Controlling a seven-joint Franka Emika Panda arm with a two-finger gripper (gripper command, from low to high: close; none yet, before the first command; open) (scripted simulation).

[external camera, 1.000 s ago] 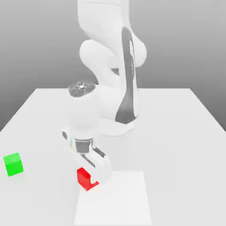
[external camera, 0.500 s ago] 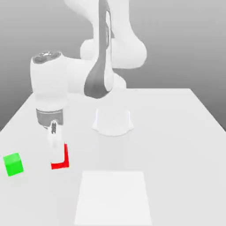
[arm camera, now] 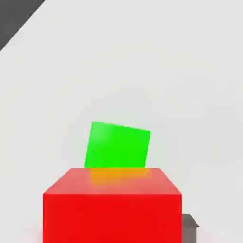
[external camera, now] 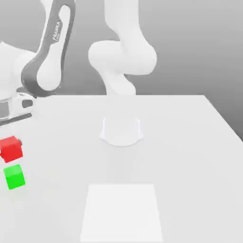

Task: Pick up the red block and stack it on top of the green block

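The red block [external camera: 10, 148] hangs in the air at the exterior view's far left, just above the green block [external camera: 14, 176], which rests on the white table [external camera: 185, 142]. My gripper [external camera: 9, 140] comes down from the hand at the picture's left edge and is shut on the red block. In the hand view the red block [arm camera: 112, 206] sits close to the camera. The green block [arm camera: 117, 144] lies on the table beyond it, slightly turned and partly covered by the red one. The two blocks look apart.
The arm's round white base [external camera: 121, 132] stands at the middle of the table. A paler square patch [external camera: 121, 211] marks the table's near side. The blocks are close to the table's edge at the exterior view's left.
The arm swung toward the exterior view's left with the red block, carrying it from the near middle of the table to just above the green block. The green block stayed put.
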